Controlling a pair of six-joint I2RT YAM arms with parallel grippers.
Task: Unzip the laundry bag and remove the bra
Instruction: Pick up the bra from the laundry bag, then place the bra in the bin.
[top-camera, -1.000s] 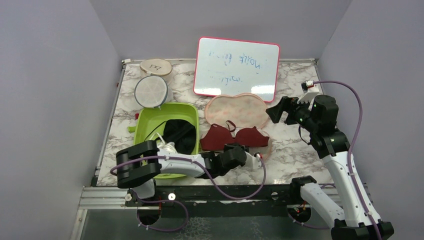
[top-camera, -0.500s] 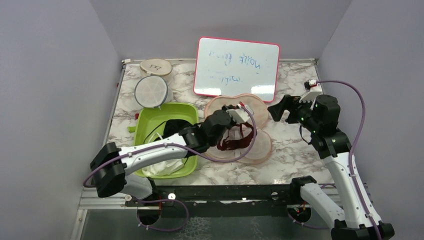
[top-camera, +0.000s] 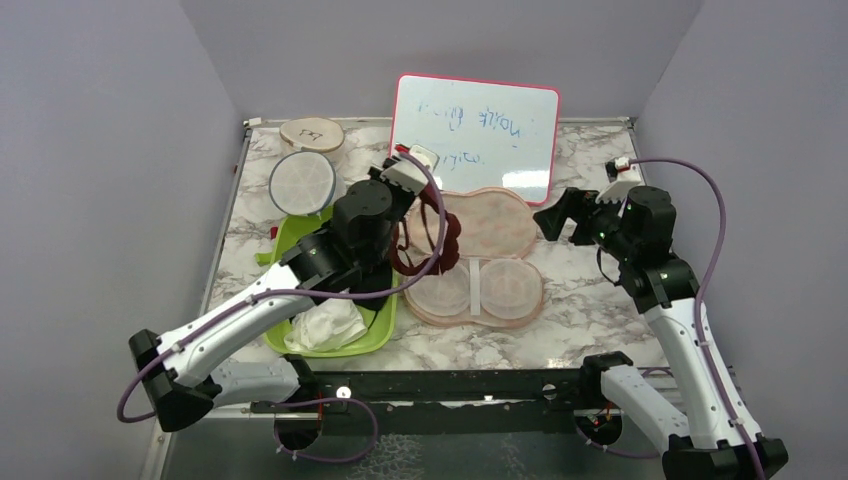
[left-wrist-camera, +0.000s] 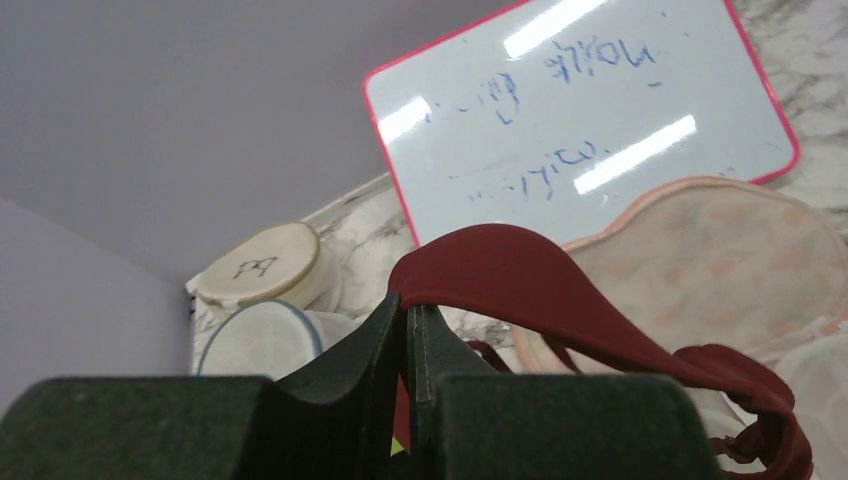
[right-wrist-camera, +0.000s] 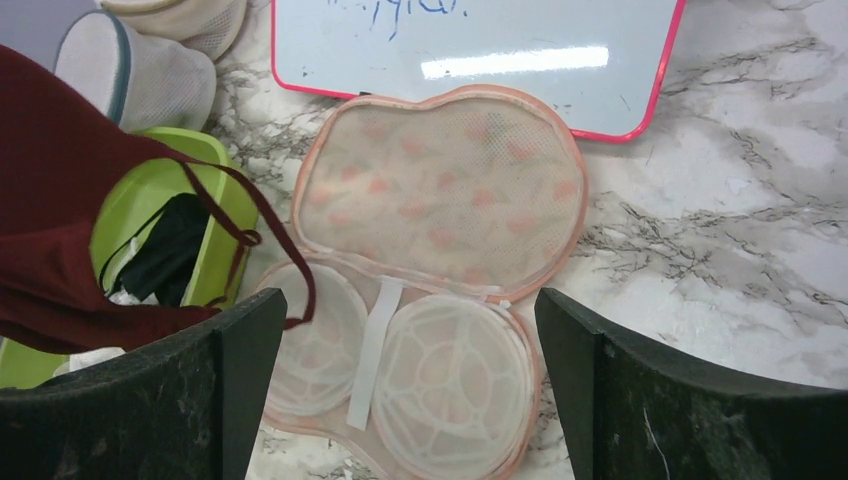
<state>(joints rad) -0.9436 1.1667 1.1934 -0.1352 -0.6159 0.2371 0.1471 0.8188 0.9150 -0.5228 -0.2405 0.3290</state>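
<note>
The peach laundry bag (top-camera: 490, 225) lies open on the table below the whiteboard, its printed lid folded back and its two white cups (top-camera: 505, 290) bare; it also shows in the right wrist view (right-wrist-camera: 440, 200). My left gripper (top-camera: 397, 190) is shut on the maroon bra (top-camera: 440, 235) and holds it in the air between the green tub and the bag. In the left wrist view the bra (left-wrist-camera: 510, 285) drapes over my closed fingertips (left-wrist-camera: 385, 325). It also hangs at the left of the right wrist view (right-wrist-camera: 60, 230). My right gripper (top-camera: 555, 215) is open and empty, above the bag's right edge.
A green tub (top-camera: 300, 245) at the left holds a black garment (top-camera: 350, 270) and white cloth (top-camera: 325, 325). Two round mesh bags with deep sides sit at the back left. A pink-framed whiteboard (top-camera: 475, 130) leans at the back.
My left arm has lifted the bra out of the bag and carried it up and left toward the green tub. The bag's cups are now bare. The right arm has barely moved.
</note>
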